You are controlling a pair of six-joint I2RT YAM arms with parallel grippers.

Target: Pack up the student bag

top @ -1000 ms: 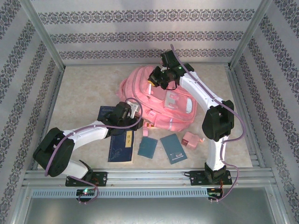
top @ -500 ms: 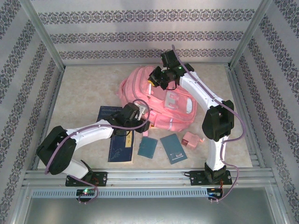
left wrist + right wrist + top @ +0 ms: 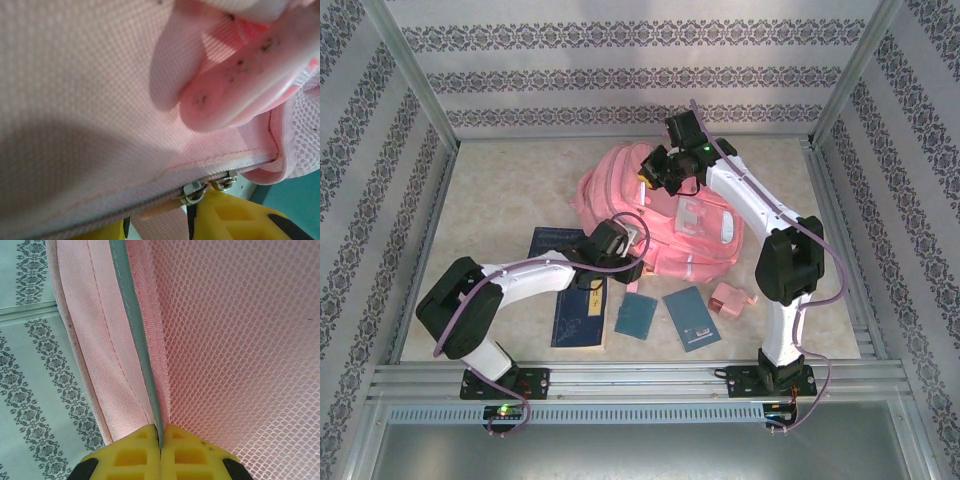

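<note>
Lying about in the middle of the bench (image 3: pixel 500 190), the student bag (image 3: pixel 610 185) is the place where both of my arms are working. My left arm (image 3: pixel 520 275) has changed the most. During the last second it has swung to the right, from beside the left edge of the bag to over its near edge. My right arm (image 3: pixel 740 195) has stayed almost where it was, reaching to the far top of the bag. My right jaws are pressed fully together on the grey piping (image 3: pixel 135 330) of the bag, next to the pink mesh (image 3: pixel 240 365), so they hold this edge. The large blue book (image 3: pixel 578 310), the bigger teal booklet (image 3: pixel 690 318), the smaller teal booklet (image 3: pixel 638 315) and the small pink pouch (image 3: pixel 728 298) all lie on the bench just in front of the bag, outside of it. My left jaws are part open near a pink pull tab (image 3: pixel 160 222), which hangs from the two metal zip sliders (image 3: pixel 207 187). The zip beside them looks closed. I judge that the sideways travel brought me to this zip. So the opening step is in progress, and nothing is packed yet.
</note>
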